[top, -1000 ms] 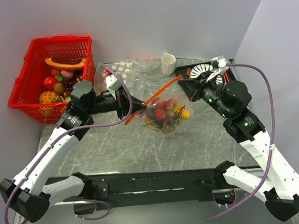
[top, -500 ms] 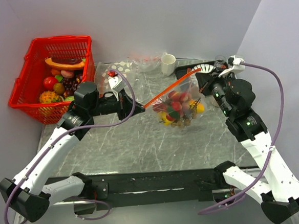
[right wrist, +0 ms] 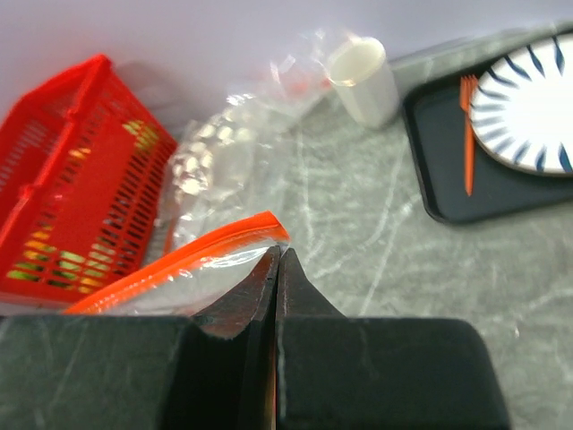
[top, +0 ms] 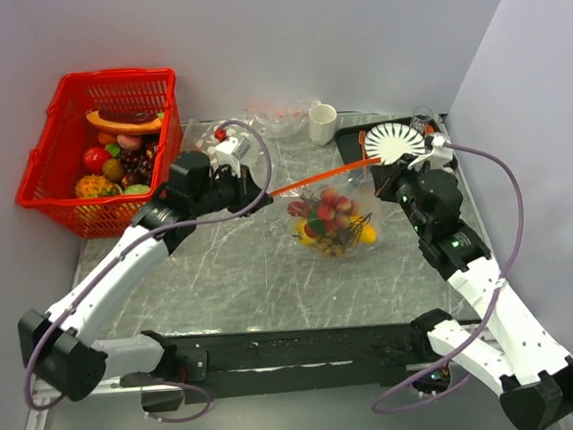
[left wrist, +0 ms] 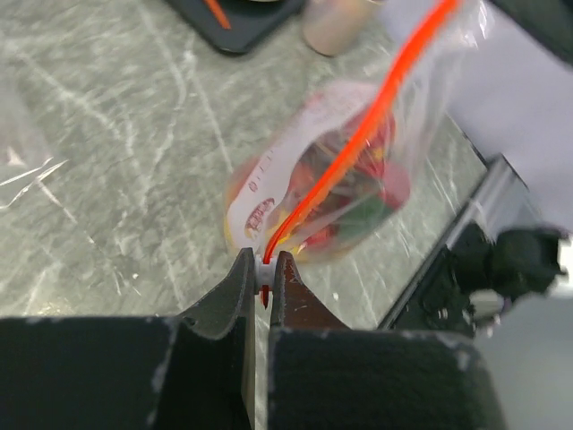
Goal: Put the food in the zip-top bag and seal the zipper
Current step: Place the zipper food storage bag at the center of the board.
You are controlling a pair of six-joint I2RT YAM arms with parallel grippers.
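The clear zip-top bag (top: 331,222) hangs above the table middle, filled with small colourful food pieces. Its orange-red zipper (top: 318,178) is stretched taut between my two grippers. My left gripper (top: 263,193) is shut on the zipper's white slider at the left end; in the left wrist view the slider (left wrist: 262,269) sits pinched between the jaws with the bag (left wrist: 340,179) beyond. My right gripper (top: 379,161) is shut on the bag's right corner; in the right wrist view the zipper (right wrist: 192,255) ends at my gripper (right wrist: 277,255).
A red basket (top: 105,149) with fruit stands at the back left. A white cup (top: 322,123) and crumpled clear bags (top: 213,141) lie at the back. A black tray (top: 355,146) with a striped plate (top: 395,143) is at the back right.
The bag has shifted back left and lower. My left gripper has come down, and my right gripper has come down and slightly right.
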